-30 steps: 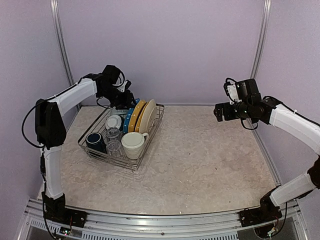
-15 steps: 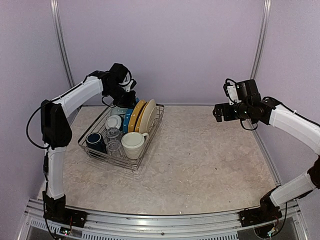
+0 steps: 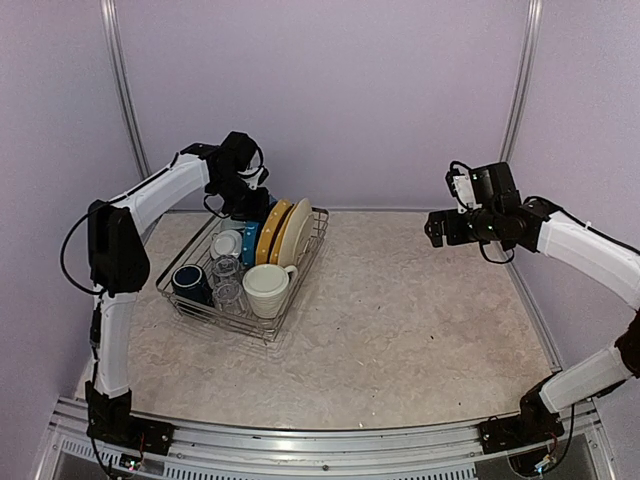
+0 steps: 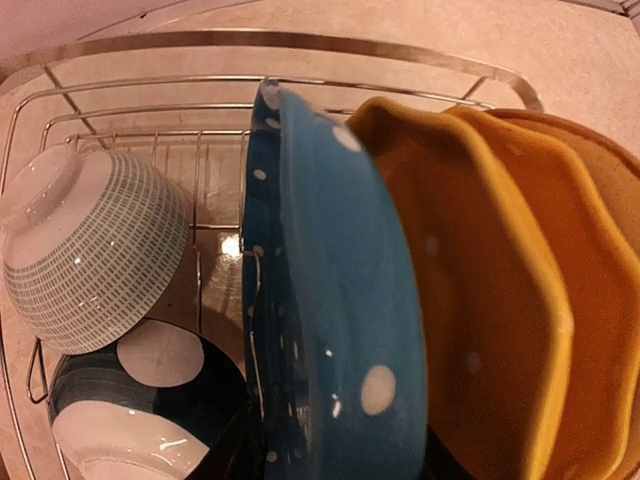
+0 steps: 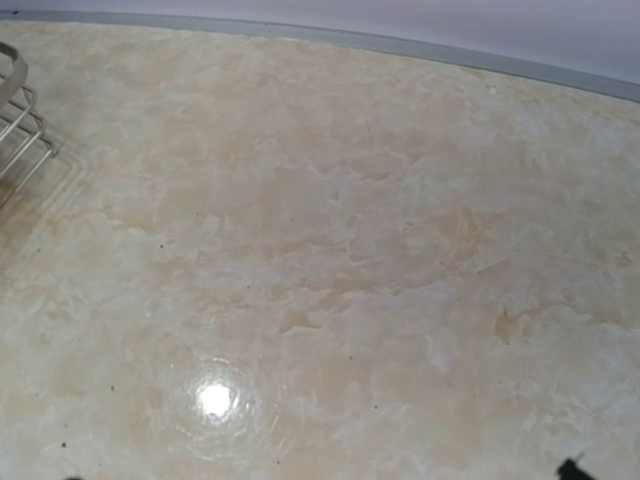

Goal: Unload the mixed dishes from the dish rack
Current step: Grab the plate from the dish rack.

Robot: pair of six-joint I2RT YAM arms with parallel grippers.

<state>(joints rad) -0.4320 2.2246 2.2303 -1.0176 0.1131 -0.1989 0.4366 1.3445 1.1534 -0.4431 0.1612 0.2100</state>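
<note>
At left centre of the overhead view, the left claw (image 3: 247,203) hangs just above the blue plate (image 3: 250,240), which stands on edge at the far end of the dish rack (image 3: 300,275); the right claw (image 3: 437,225), wide open and empty, is well apart at right. Left wrist: the plate's rim runs top to bottom straight below, though this claw's opening cannot be told. Right wrist: only counter (image 5: 350,250) ahead.

blue plate (image 4: 340,300) (upright), yellow plates (image 4: 500,290), checked bowl (image 4: 90,250)
</note>
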